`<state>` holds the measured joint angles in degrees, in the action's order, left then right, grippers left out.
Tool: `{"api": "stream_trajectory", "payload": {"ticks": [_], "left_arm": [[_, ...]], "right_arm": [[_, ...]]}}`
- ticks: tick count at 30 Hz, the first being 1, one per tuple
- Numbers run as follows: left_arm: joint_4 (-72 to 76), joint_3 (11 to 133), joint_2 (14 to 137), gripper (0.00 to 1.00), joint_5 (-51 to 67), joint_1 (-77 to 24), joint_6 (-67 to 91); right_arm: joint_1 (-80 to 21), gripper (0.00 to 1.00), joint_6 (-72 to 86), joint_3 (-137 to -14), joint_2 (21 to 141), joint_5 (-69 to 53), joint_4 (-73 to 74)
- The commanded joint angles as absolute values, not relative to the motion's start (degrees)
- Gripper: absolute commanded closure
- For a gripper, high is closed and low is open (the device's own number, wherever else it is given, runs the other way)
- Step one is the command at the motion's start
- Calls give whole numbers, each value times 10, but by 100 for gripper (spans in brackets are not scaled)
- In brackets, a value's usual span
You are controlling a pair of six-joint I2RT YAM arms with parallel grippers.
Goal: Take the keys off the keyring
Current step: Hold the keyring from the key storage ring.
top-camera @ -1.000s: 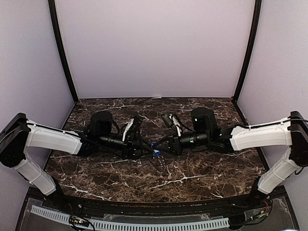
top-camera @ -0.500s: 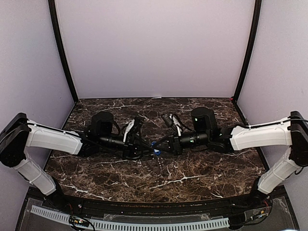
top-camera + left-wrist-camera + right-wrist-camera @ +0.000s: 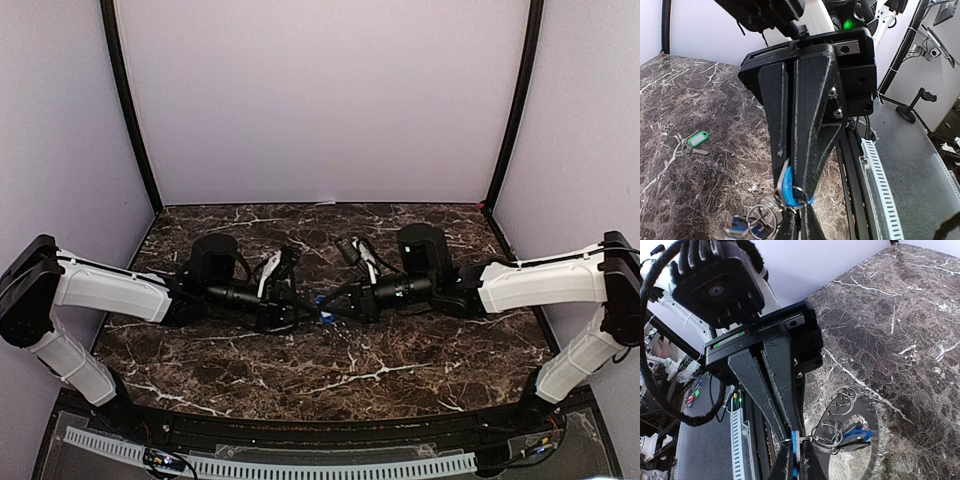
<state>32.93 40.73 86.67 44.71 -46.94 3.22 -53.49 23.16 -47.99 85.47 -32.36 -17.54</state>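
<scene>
At mid-worktop, seen from above, the left claw (image 3: pixel 308 306) and right claw (image 3: pixel 334 301) meet tip to tip over a fleck of blue. The dark, white-veined marble worktop (image 3: pixel 400 370) sits between lilac walls (image 3: pixel 320 100). Only the left wrist camera shows the left claw clamped on a blue key (image 3: pixel 788 189), with a green key (image 3: pixel 694 140) lying well apart on the marble. Only the right wrist camera shows the toothed grey keyring (image 3: pixel 875 425), blurred, beside wire loops (image 3: pixel 842 399). The right claw is pressed together; what it pinches is unclear.
</scene>
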Motion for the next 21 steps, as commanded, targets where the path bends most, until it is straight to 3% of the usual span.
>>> {"api": "stream_trajectory", "payload": {"ticks": [1,21], "left_arm": [[350,394,842,100,442,-481,25],[348,358,778,100,376,-528,-29]], "right_arm": [[-537,100,229,-479,829,-302,-212],[-523,100,265,-497,802,-194,-128]]}}
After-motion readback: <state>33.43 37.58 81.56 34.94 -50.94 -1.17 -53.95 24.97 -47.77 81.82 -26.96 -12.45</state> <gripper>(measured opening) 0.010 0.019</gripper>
